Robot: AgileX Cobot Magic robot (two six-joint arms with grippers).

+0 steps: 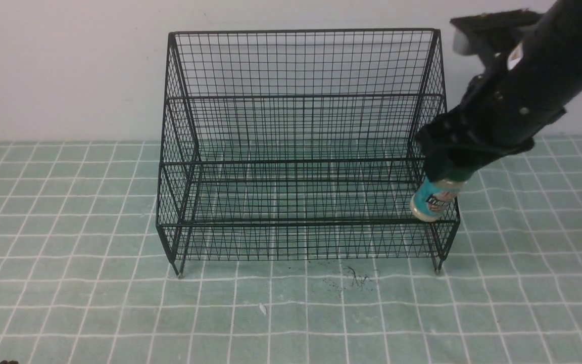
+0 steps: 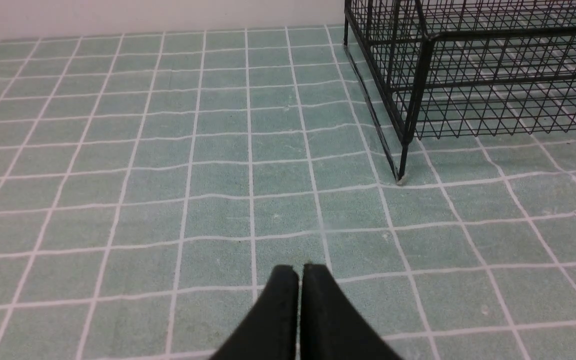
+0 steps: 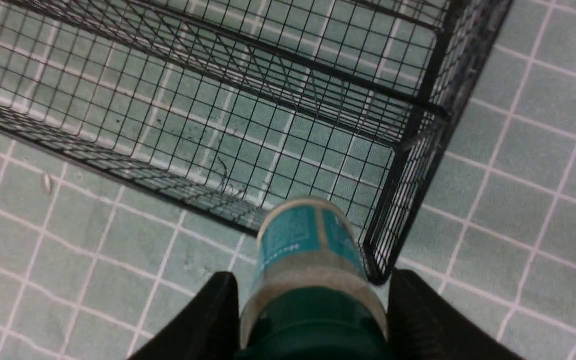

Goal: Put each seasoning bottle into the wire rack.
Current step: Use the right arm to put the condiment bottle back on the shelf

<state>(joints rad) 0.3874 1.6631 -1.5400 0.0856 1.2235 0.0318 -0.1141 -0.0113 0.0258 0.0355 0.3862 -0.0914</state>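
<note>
The wire rack point(image 1: 301, 126) is large, black and stepped, and stands at the middle back of the table. My right gripper point(image 1: 445, 174) is shut on the seasoning bottle point(image 1: 432, 199), gripping it by its dark green cap. The bottle hangs tilted at the rack's front right corner, over the lowest tier. In the right wrist view the bottle point(image 3: 303, 235) sits between the fingers of the gripper point(image 3: 313, 290), above the rack's corner point(image 3: 408, 150). My left gripper point(image 2: 299, 270) is shut and empty, low over the cloth, left of the rack's front left leg point(image 2: 402, 170).
A green checked cloth point(image 1: 68, 227) covers the table, with a white wall behind the rack. Dark specks point(image 1: 351, 278) and a small white scrap point(image 1: 263, 308) lie on the cloth in front of the rack.
</note>
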